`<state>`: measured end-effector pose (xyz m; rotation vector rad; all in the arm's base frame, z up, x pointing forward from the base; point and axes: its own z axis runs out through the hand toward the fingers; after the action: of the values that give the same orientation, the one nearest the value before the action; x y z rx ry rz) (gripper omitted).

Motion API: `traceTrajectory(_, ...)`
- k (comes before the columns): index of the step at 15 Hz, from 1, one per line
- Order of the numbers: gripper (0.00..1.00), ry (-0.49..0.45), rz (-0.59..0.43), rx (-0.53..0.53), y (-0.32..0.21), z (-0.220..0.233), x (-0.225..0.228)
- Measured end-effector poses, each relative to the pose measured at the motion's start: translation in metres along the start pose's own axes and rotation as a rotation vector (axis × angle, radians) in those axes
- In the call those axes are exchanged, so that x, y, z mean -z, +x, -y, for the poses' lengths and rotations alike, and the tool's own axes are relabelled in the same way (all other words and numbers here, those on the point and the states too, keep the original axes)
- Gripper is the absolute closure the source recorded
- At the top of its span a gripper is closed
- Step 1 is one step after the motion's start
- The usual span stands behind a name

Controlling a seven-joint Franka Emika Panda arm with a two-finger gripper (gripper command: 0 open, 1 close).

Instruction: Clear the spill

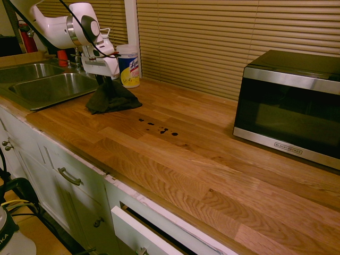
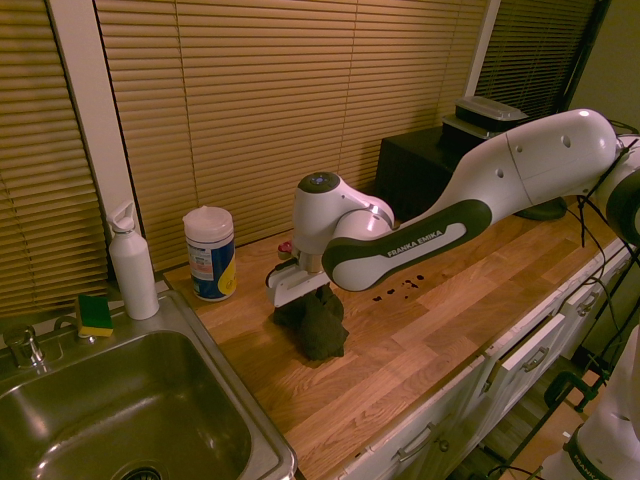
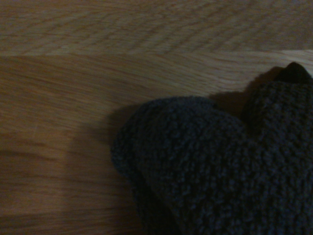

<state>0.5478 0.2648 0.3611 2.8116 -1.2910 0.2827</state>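
Observation:
The spill (image 1: 159,129) is a short trail of small dark drops on the wooden counter (image 1: 212,175); in the second exterior view the spill (image 2: 400,290) lies just past the arm. A dark cloth (image 1: 111,100) sits between the spill and the sink, bunched into a peak. My gripper (image 1: 102,81) points straight down onto that peak, its fingers pinched into the fabric. From the other side the gripper (image 2: 300,297) sits on top of the heaped cloth (image 2: 315,325). The wrist view shows the cloth (image 3: 210,166) close up on bare wood.
A wipes canister (image 1: 128,65) stands right behind the cloth by the blinds. The steel sink (image 1: 48,87) lies beyond it, with a white bottle (image 2: 132,265) and a sponge (image 2: 95,315) at its rim. A microwave (image 1: 292,101) stands on the counter beyond the spill.

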Motion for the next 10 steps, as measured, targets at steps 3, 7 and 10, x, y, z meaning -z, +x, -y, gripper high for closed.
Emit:
traceTrajectory(3, 1.0, -0.01, -0.003, -0.014, 0.008, -0.008, -0.002)
traceTrajectory(7, 1.0, -0.007, -0.007, -0.037, 0.02, -0.033, -0.006)
traceTrajectory(10, 1.0, -0.001, -0.007, -0.066, 0.034, -0.058, -0.01)
